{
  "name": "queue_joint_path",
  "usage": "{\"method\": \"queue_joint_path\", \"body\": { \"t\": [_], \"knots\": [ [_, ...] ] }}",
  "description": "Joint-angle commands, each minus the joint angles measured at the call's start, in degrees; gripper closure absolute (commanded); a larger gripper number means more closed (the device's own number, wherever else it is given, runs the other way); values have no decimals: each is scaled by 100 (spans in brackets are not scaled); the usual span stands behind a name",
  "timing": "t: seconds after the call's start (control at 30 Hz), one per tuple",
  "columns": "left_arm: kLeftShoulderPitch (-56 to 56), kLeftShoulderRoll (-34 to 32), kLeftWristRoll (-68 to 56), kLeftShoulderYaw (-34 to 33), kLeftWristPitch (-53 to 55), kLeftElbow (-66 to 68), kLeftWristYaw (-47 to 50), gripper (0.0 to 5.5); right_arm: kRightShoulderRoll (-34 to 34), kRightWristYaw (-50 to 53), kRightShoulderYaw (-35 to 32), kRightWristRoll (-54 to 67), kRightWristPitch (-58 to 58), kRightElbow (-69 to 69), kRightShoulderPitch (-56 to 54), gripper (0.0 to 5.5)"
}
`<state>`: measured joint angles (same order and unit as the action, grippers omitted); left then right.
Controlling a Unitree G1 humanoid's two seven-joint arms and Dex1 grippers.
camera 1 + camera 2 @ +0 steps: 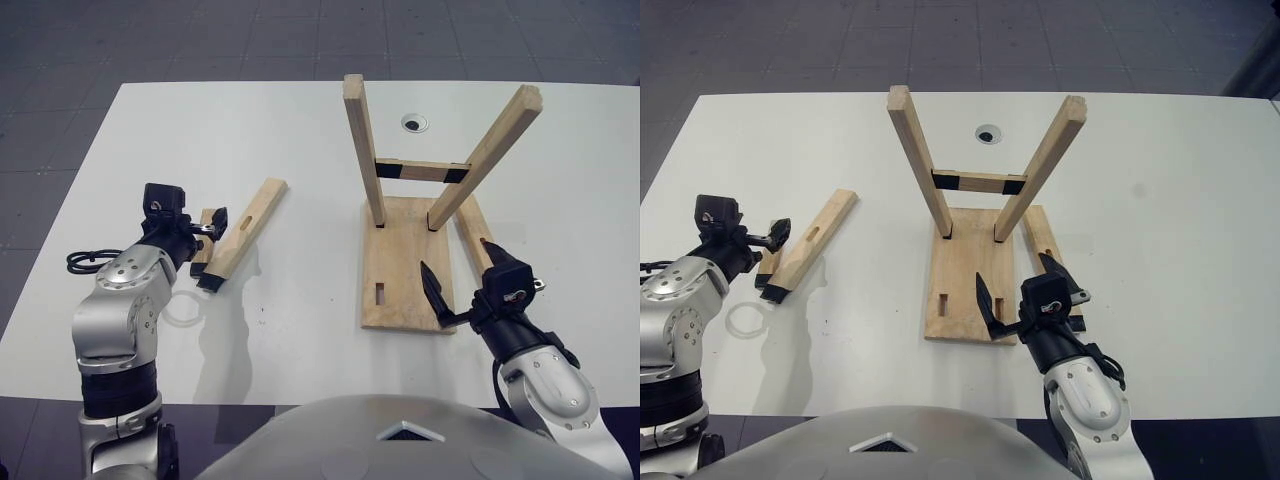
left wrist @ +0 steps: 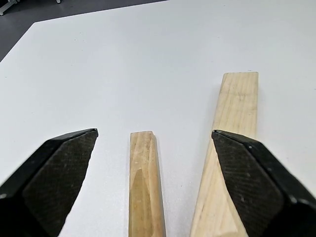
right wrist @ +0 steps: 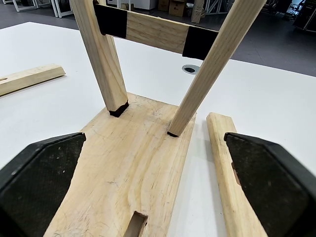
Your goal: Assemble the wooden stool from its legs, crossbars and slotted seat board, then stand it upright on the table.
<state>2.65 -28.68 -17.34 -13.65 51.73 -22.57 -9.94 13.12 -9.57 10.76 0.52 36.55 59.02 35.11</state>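
Left gripper [image 2: 153, 132] wide open, we see nothing held. Short crossbar [image 2: 144, 187] lies on table [image 1: 300, 130] between its fingers, loose leg [image 2: 232, 148] close by 1 finger. Right gripper [image 3: 155, 134] also wide open and empty, low over near end of seat board [image 1: 395, 290]. Board lies flat on table. 2 standing legs [image 1: 363, 150] sit in its far slots, joined by upper crossbar [image 1: 420, 170]. 4th leg [image 1: 472, 240] lies just beside board's right edge.

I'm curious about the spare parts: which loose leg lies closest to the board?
The leg along the board's right edge, by the right end effector; the other leg lies far left.
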Motion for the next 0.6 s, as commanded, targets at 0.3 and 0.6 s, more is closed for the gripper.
{"method": "queue_joint_path", "body": {
  "t": [0.3, 0.6],
  "knots": [
    [-4, -100, 343, 402, 381, 283, -113, 119, -16, 263, 150, 276, -348, 97, -83, 30],
    [103, -137, 579, 644, 489, 813, -201, 119, 29, 603, 184, 523, -752, 97, -203, 30]
  ]
}}
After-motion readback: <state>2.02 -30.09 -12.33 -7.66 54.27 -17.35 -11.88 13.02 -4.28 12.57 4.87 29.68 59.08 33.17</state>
